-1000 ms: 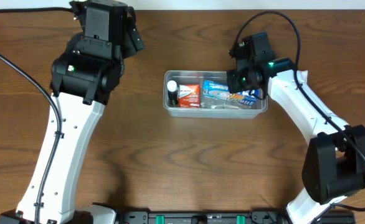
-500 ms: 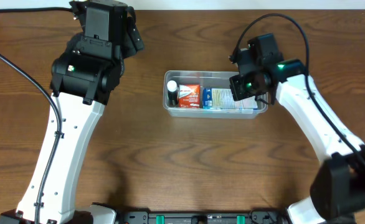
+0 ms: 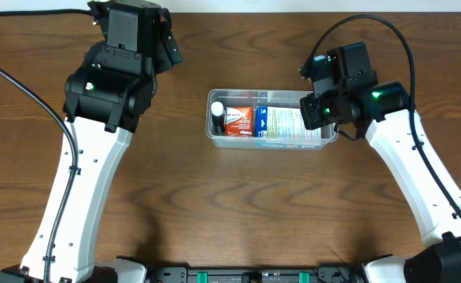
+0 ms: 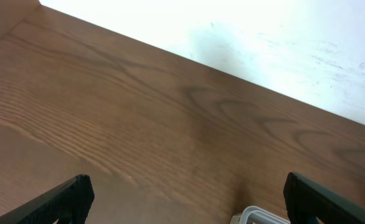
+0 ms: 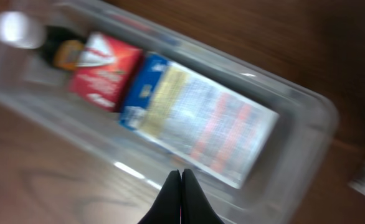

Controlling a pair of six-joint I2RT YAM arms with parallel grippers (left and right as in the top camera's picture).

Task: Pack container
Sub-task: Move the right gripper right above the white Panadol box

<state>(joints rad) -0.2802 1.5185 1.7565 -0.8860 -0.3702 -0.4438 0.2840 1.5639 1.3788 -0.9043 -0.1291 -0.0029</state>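
The clear container [image 3: 271, 144] sits at the table's [image 3: 215, 204] centre, holding a red box [image 3: 237, 119], a blue-and-white box [image 3: 284, 124] and perhaps a small bottle [image 3: 217, 118]. The right gripper [image 5: 182, 178], pinched shut and empty, hovers at its 3 o'clock end; dipping there could shove it askew. The left gripper [image 4: 187, 186] gapes wide at 10 o'clock.

We see two white arms w/ black joints.
Left arm [image 3: 81, 196] & right arm [image 3: 407, 169]: black cables, green LED each; right gripper [image 5: 181, 177] black.
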